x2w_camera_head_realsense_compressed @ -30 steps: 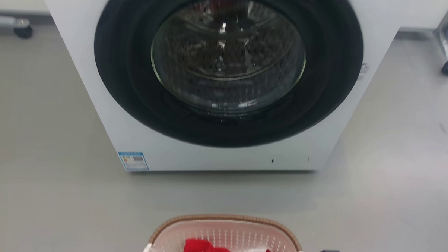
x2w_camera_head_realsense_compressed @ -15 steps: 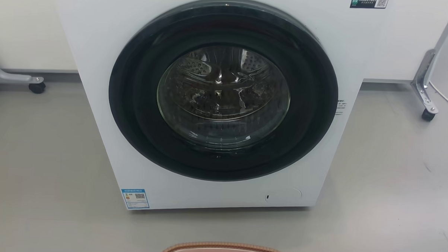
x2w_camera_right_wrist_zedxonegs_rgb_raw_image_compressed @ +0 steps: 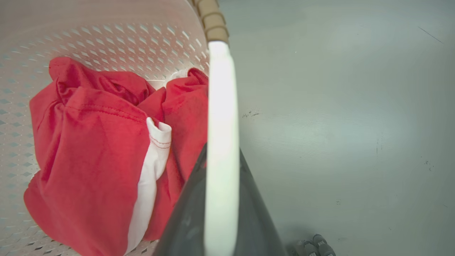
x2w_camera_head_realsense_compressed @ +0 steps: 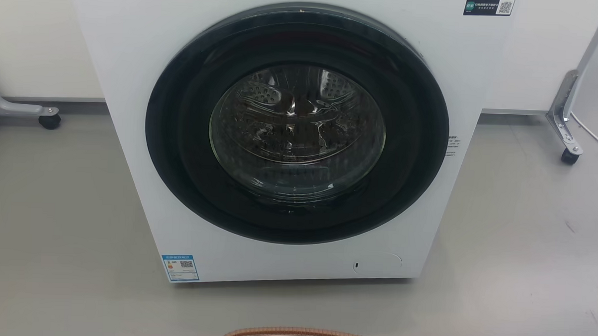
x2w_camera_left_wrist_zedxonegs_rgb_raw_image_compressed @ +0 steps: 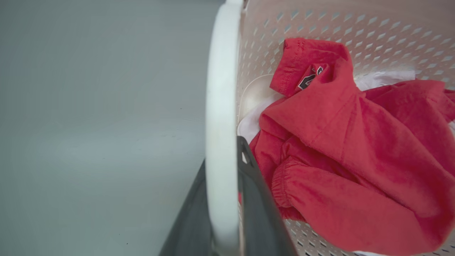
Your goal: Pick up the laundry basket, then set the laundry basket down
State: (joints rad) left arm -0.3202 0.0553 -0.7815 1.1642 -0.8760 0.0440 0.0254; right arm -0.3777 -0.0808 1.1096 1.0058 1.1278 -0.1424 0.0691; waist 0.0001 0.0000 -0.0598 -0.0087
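basket (x2w_camera_left_wrist_zedxonegs_rgb_raw_image_compressed: 355, 32): pale pink, perforated, brown woven rim (x2w_camera_right_wrist_zedxonegs_rgb_raw_image_compressed: 213, 21) | handles (x2w_camera_left_wrist_zedxonegs_rgb_raw_image_compressed: 220, 106): white | clothes (x2w_camera_left_wrist_zedxonegs_rgb_raw_image_compressed: 355, 142): red, white | washer (x2w_camera_head_realsense_compressed: 133, 58): white, black door (x2w_camera_head_realsense_compressed: 180, 149)

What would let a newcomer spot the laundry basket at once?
Start at the white front-loading washer on the grey floor; directly in front of its door, at the head view's bottom edge, is the laundry basket. It is a pale perforated plastic tub with a brown woven-look rim, white side handles and a red garment inside, far smaller than the washer.
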